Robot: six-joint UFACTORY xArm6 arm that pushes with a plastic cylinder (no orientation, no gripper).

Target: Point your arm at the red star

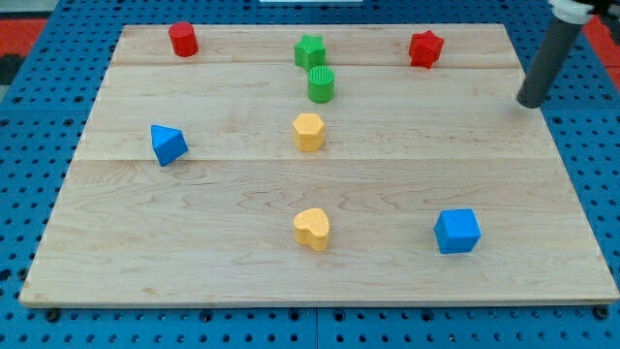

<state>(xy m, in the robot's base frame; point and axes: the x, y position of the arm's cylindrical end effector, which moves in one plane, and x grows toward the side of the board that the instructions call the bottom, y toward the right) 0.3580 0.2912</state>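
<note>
While the rod (554, 53) comes in from the far right corner, leaning so its top runs off the view's top edge, my tip (532, 101) sits at the right side of the wooden board (194, 262), well apart from every block. No claw on this rig, just the plain rod end, so nothing to spread or clamp.

Red star (425, 48) is at the far edge, right of centre, left of and farther back than my tip, with bare wood between them. It sits flat; points radiate all round, so no clear long axis or heading can be read.

Other blocks:
- red cylinder (183, 40), far left, upright
- green star (310, 50), far centre, with the green cylinder (322, 84) just beside it on the near side; touching or not, cannot tell
- yellow block (308, 131), roughly hexagonal, mid-board, near side of the green pair
- blue triangle (168, 144), left side, mid-depth
- yellow heart (312, 229), near centre
- blue cube (457, 231), near right

Board rests on a blue pegboard table (39, 116).
</note>
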